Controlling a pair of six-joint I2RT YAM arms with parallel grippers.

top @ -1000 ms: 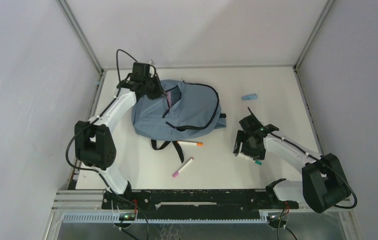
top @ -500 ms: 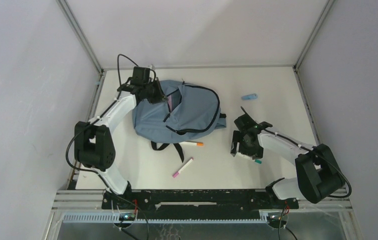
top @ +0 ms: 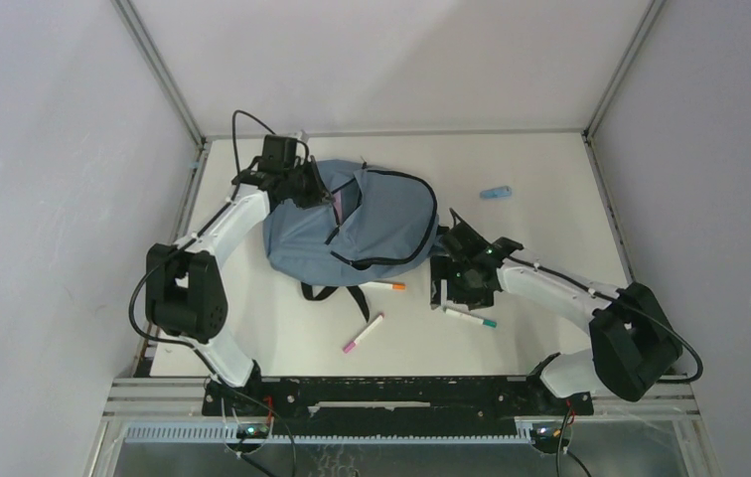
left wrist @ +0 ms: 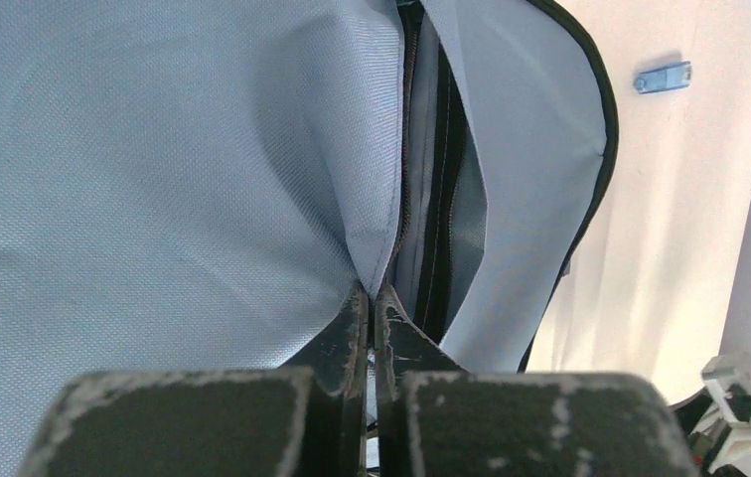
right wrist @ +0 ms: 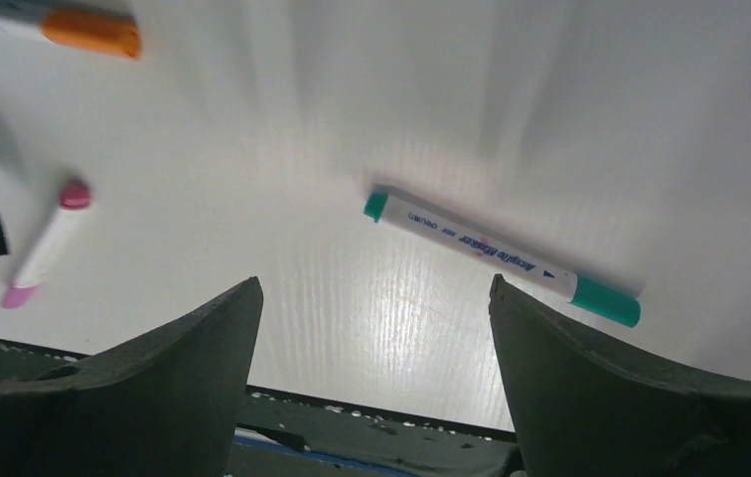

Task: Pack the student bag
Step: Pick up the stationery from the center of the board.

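The blue-grey student bag [top: 372, 224] lies at the back left of the table with its main zip open. My left gripper [top: 318, 191] is shut on the fabric edge of the bag's opening and holds it up; the left wrist view shows the pinch [left wrist: 372, 294] and the bag [left wrist: 153, 149]. My right gripper [top: 443, 291] is open and empty just above the table, right of the bag. A teal-capped white marker [top: 471, 317] lies just in front of it and shows ahead of the open jaws in the right wrist view [right wrist: 501, 257].
An orange-capped marker [top: 383, 285] lies by the bag's black straps [top: 337, 293], and a pink marker [top: 364, 333] lies nearer the front. A small light-blue item [top: 495, 192] lies at the back right. The orange marker [right wrist: 88, 30] and pink marker [right wrist: 44, 246] also show in the right wrist view.
My right gripper has moved left toward the bag, still open. The teal marker now lies a little further left. The left gripper keeps its hold on the bag's edge.
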